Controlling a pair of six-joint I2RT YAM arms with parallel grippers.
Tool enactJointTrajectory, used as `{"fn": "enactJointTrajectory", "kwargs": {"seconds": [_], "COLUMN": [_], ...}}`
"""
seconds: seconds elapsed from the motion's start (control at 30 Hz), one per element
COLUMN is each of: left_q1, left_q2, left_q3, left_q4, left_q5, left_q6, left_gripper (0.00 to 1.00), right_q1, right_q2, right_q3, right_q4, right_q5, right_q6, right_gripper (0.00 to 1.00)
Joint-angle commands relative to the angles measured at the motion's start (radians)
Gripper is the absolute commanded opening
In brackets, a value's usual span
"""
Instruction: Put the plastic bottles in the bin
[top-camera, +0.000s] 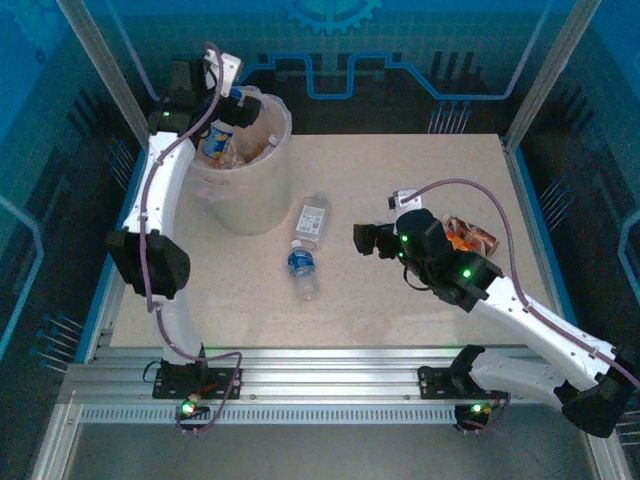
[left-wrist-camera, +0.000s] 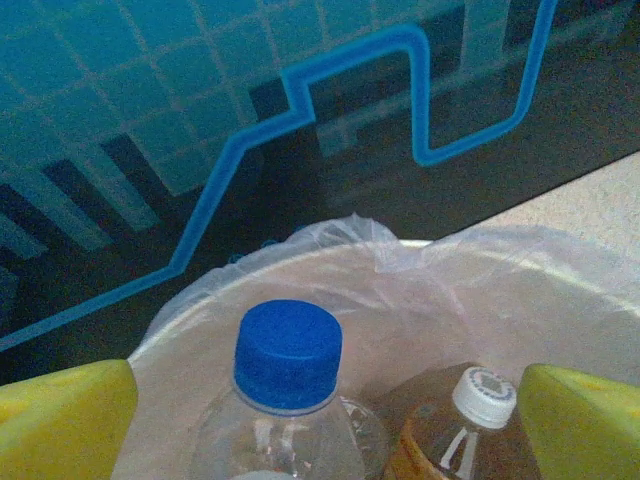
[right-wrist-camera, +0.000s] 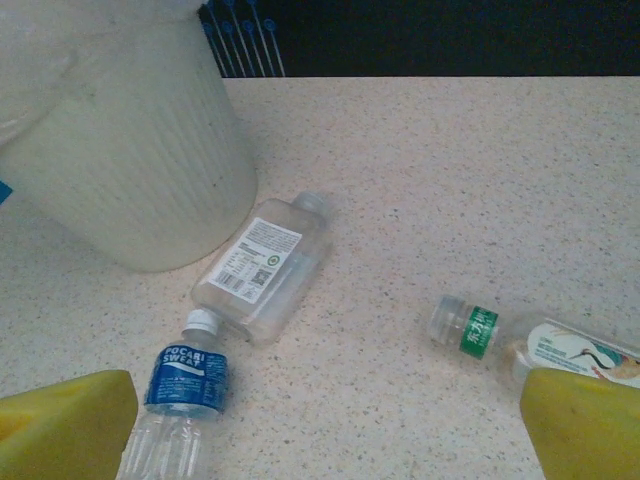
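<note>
The bin (top-camera: 245, 185) stands at the table's back left, a whitish bucket lined with a clear bag. My left gripper (top-camera: 225, 95) hangs open over its mouth. In the left wrist view a clear bottle with a blue cap (left-wrist-camera: 288, 355) stands inside the bin rim (left-wrist-camera: 330, 258), between the spread yellow fingers (left-wrist-camera: 60, 420) and apart from both. An amber bottle with a white cap (left-wrist-camera: 483, 395) sits beside it. On the table lie a flat clear bottle (top-camera: 312, 215) and a blue-labelled bottle (top-camera: 303, 268). My right gripper (top-camera: 365, 240) is open and empty to their right.
In the right wrist view a bottle with a green neck band (right-wrist-camera: 500, 335) lies at the right, near one yellow finger (right-wrist-camera: 585, 425). An orange-labelled bottle (top-camera: 470, 235) lies behind the right arm. Metal posts and glass walls ring the table (top-camera: 400, 300).
</note>
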Motion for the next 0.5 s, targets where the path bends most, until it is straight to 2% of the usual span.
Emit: {"fn": "enactJointTrajectory", "kwargs": {"seconds": [0.0, 0.27, 0.47], "left_q1": [0.003, 0.003, 0.003], "left_q2": [-0.106, -0.213, -0.37], "left_q3": [-0.032, -0.105, -0.274], "left_q4": [0.116, 0.238, 0.342], "left_q5": [0.026, 0.104, 0.156], "left_q6": [-0.094, -0.32, -0.483], "left_gripper": [0.99, 0.99, 0.99], "right_q1": [-0.021, -0.058, -0.205], "right_q2": [-0.006, 0.006, 0.039], "right_q3": [0.01, 0.048, 0.116], "right_q4": [-0.03, -0.152, -0.343], "right_q5": [0.03, 0.108, 0.096], "right_q6": [0.036, 0.127, 0.217], "right_gripper": [1.0, 1.0, 1.0]}}
